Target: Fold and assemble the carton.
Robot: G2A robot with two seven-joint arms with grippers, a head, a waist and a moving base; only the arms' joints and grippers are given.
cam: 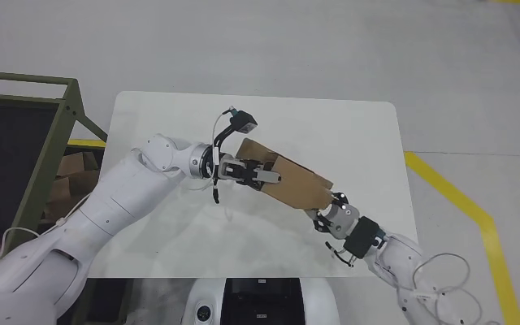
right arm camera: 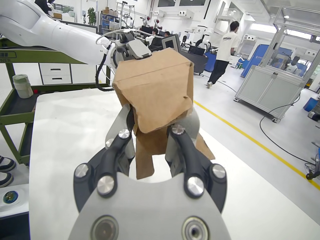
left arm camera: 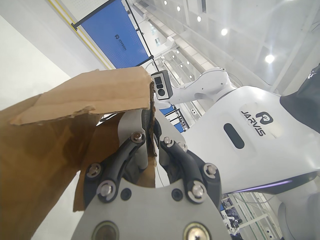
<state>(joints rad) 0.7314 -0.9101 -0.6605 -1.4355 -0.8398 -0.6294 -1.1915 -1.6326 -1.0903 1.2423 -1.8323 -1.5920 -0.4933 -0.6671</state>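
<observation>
Top view: the carton (cam: 286, 180) hangs above the table (cam: 357, 130). Its long axis runs diagonally from the left gripper (cam: 268, 175) at the far end to the right gripper (cam: 327, 210) at the near end. Left wrist view: the jaws are clenched on a thin cardboard edge, and the carton (left arm camera: 75, 101) extends away sideways. Right wrist view: the jaws stand on both sides of the loose end flaps and seem to pinch them. The carton (right arm camera: 155, 86) lies straight ahead, so I judge this arm is nearer to the flaps.

Robotics lab / factory hall.
Yellow floor tape (right arm camera: 240, 131) lower right, aluminium-frame cell (right arm camera: 272, 86) right, monitors (right arm camera: 146, 29) upper centre, high-bay ceiling lights (left arm camera: 269, 58).
</observation>
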